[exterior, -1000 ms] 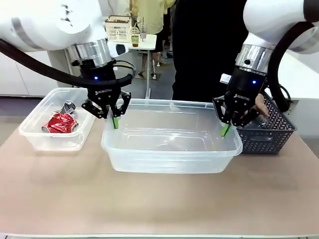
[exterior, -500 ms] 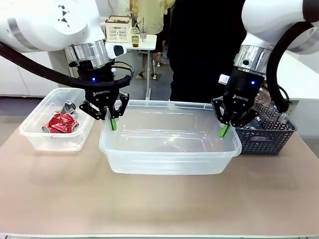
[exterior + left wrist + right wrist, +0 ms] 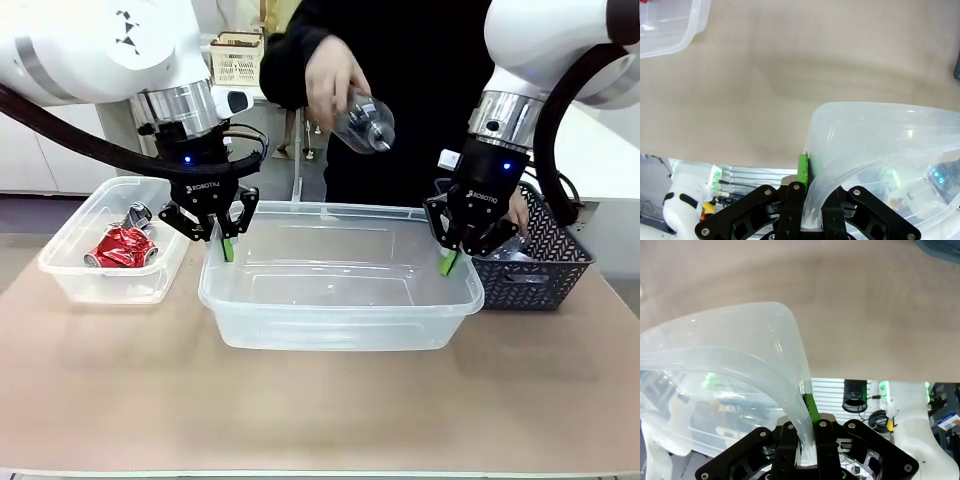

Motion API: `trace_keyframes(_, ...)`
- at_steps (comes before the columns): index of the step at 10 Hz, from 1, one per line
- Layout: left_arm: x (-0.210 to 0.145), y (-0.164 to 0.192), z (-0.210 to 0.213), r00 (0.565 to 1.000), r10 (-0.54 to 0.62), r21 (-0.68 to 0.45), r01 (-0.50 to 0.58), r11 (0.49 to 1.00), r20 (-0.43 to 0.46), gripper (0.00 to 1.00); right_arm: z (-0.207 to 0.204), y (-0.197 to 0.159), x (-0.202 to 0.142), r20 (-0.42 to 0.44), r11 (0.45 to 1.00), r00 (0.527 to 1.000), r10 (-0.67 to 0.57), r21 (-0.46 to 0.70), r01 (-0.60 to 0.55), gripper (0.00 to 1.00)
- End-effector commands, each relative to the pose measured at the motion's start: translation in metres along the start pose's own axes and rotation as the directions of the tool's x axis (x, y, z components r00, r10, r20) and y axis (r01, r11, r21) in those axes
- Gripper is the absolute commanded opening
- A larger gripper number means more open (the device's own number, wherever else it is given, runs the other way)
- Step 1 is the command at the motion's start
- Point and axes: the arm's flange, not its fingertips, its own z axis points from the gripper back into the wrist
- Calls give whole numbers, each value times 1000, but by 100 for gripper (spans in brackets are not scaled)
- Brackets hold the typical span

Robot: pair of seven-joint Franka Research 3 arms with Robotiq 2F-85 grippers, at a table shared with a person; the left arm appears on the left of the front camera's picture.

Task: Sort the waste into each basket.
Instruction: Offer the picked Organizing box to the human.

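Observation:
A person's hand (image 3: pixel 328 72) holds a clear plastic bottle (image 3: pixel 365 124) in the air over a wide clear tub (image 3: pixel 330 297) at mid-table. My left gripper (image 3: pixel 226 245) is shut on the tub's left rim, and my right gripper (image 3: pixel 452 262) is shut on its right rim. In the left wrist view the gripper (image 3: pixel 809 200) pinches the thin tub wall (image 3: pixel 865 130). The right wrist view shows the same: the gripper (image 3: pixel 807 432) clamps the wall (image 3: pixel 740 335). A small clear basket (image 3: pixel 70 270) at the left holds a crushed red can (image 3: pixel 123 246) and a silver can (image 3: pixel 137 214).
A dark grey lattice basket (image 3: pixel 545 270) stands at the right, behind my right gripper, with the person's other hand (image 3: pixel 517 212) at it. Bare tabletop (image 3: pixel 320 410) stretches in front of the tub. A corner of the small basket (image 3: pixel 670 25) appears in the left wrist view.
The person's hand has come in holding a bottle above the wide tub. The tub has shifted slightly left in both grippers, which stay shut on it.

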Motion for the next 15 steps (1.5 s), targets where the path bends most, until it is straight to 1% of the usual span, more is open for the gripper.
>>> trace_keyframes(1, 1, 9, 1, 999, 37, 1, -37, 999, 9, 0, 7, -2, 2, -9, 999, 1000, -28, 25, 28, 0)
trace_keyframes(15, 1, 9, 1, 999, 37, 1, -37, 999, 9, 0, 7, -2, 2, -9, 999, 1000, -28, 25, 28, 0)
